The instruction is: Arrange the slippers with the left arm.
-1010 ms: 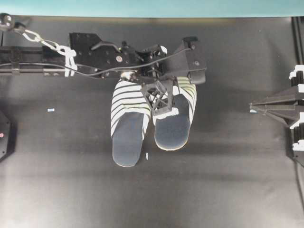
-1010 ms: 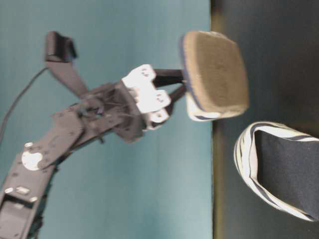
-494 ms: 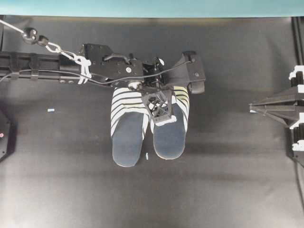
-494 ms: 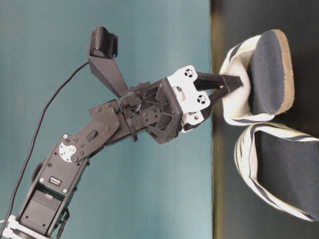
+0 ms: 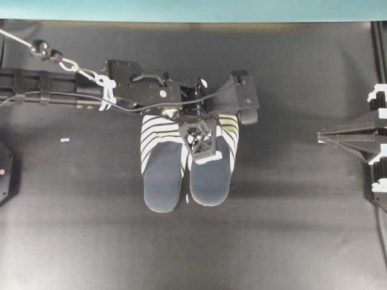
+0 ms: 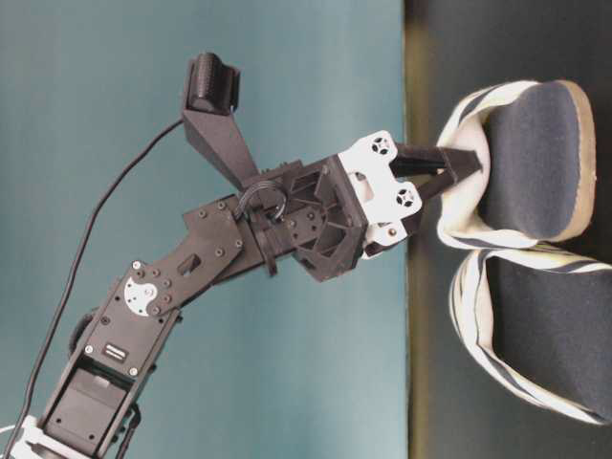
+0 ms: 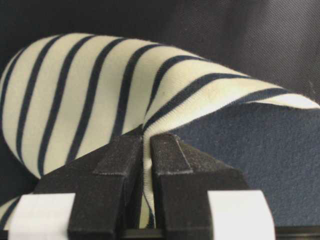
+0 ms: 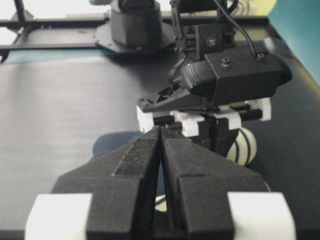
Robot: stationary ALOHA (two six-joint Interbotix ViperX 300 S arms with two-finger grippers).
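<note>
While the black tabletop carries both slippers side by side at centre, the left arm reaches over them — left gripper fingers clenched on the right-hand slipper's striped upper. Right gripper — fingers pressed together, holding nothing.

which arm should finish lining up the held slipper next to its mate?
Left. The left gripper is already shut on the striped upper of the right-hand slipper, beside the other slipper. The right gripper sits shut, empty, over the table's right side.
</note>
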